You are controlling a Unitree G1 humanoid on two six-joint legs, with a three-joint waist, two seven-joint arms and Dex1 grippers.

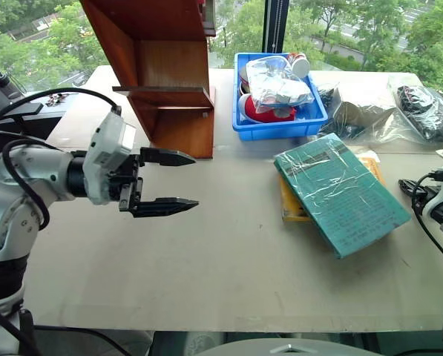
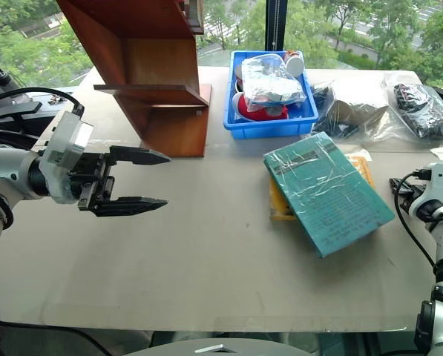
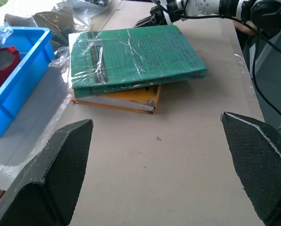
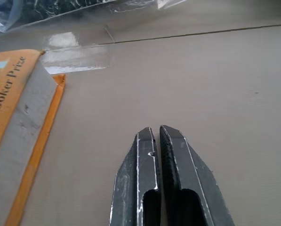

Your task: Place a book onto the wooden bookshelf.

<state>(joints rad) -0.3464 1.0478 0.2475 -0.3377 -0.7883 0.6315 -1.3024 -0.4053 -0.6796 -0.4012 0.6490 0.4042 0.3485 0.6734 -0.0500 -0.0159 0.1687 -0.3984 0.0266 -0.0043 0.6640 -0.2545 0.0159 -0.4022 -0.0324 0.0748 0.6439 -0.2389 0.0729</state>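
The book [image 1: 341, 193], teal-green in shiny plastic wrap, lies flat on the table's right side, resting askew on a smaller yellow book [image 1: 289, 209]. The wooden bookshelf [image 1: 169, 67] stands at the back left, with a shelf board [image 1: 162, 91] showing. My left gripper [image 1: 195, 179] hangs open above the table in front of the shelf, pointing toward the book [image 3: 131, 54] and holding nothing. My right gripper [image 4: 154, 132] is shut on nothing, low over the bare table just beside the yellow book's [image 4: 18, 117] page edge.
A blue plastic bin [image 1: 277, 130] with bagged items stands behind the books, right of the shelf. Clear plastic bags [image 1: 399, 111] holding dark items lie at the back right. The table [image 1: 206, 259] stretches bare between the left gripper and the books. Windows lie beyond the far edge.
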